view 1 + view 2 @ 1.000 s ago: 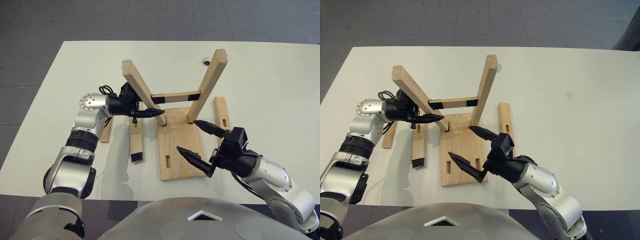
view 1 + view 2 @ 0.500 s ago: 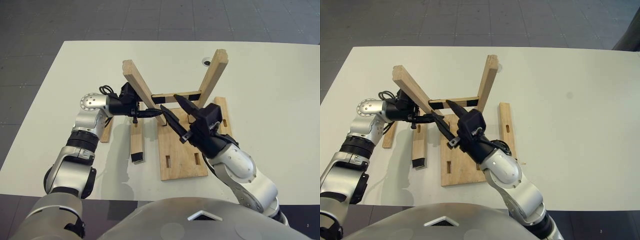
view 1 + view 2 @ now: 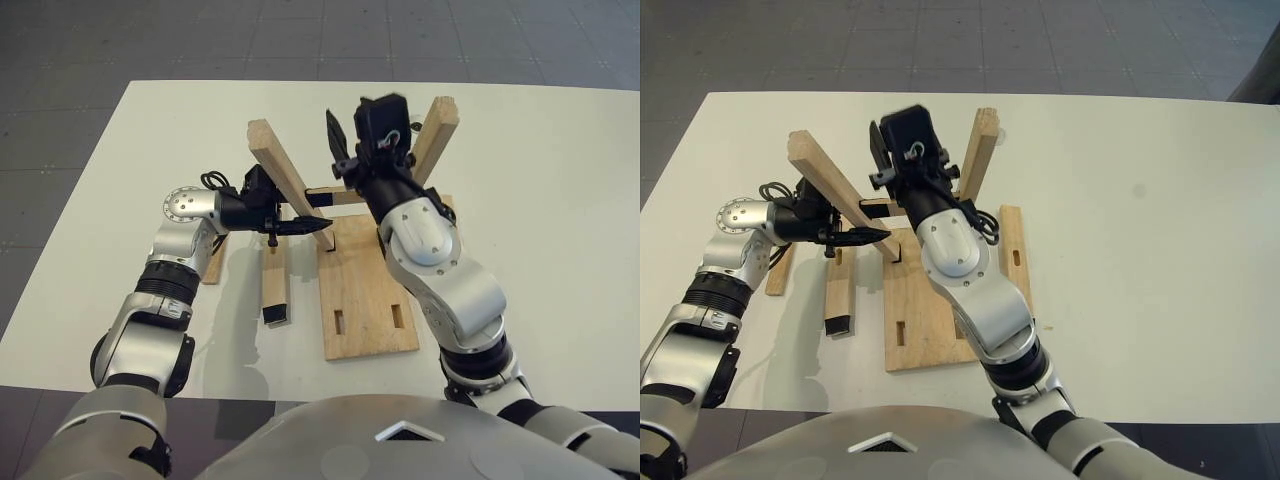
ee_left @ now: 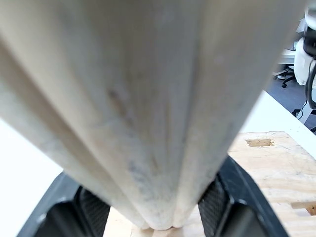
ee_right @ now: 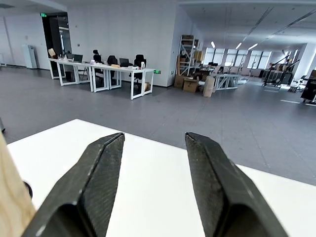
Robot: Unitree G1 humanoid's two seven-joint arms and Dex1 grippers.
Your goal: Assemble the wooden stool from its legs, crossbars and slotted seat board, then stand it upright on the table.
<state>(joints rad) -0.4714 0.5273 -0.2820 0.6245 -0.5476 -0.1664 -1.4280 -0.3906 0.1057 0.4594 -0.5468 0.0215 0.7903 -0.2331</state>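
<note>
**Eye views.** A part-built stool stands upside down on the white table (image 3: 560,200).
- Seat board (image 3: 365,290): pale wood, lying flat near the table's middle, with two rectangular slots open at its near end.
- Gripped leg (image 3: 280,175): rises from the board's far end and leans toward the robot's left.
- Second leg (image 3: 438,125): rises from the same end and leans toward the right. Its lower half is hidden behind the right arm.
- Crossbar (image 3: 322,194): spans between the legs and is black at its visible end. The rest is covered by the right arm.
- Left gripper (image 3: 318,226): low on the gripped leg, just above the board.
- Right gripper (image 3: 878,150): up in the air between the two leg tops. One finger shows; the other is behind the wrist block.
- Loose leg (image 3: 272,285): black-tipped, lying flat beside the board on the robot's left.
- Short piece (image 3: 212,262): largely covered by the left arm.
- Slotted piece (image 3: 1012,255): lying flat just beside the board's right edge.

**Left wrist view.** The gripped leg runs close across the frame. A dark pad (image 4: 94,212) presses on each side of it, so the claw is clamped tight on the wood. The seat board's slots lie beyond.

**Right wrist view.** Two dark fingers (image 5: 98,182) are spread apart with nothing between them. Bare table lies beyond them, and a sliver of pale wood at the edge cannot be matched to a part.
</note>
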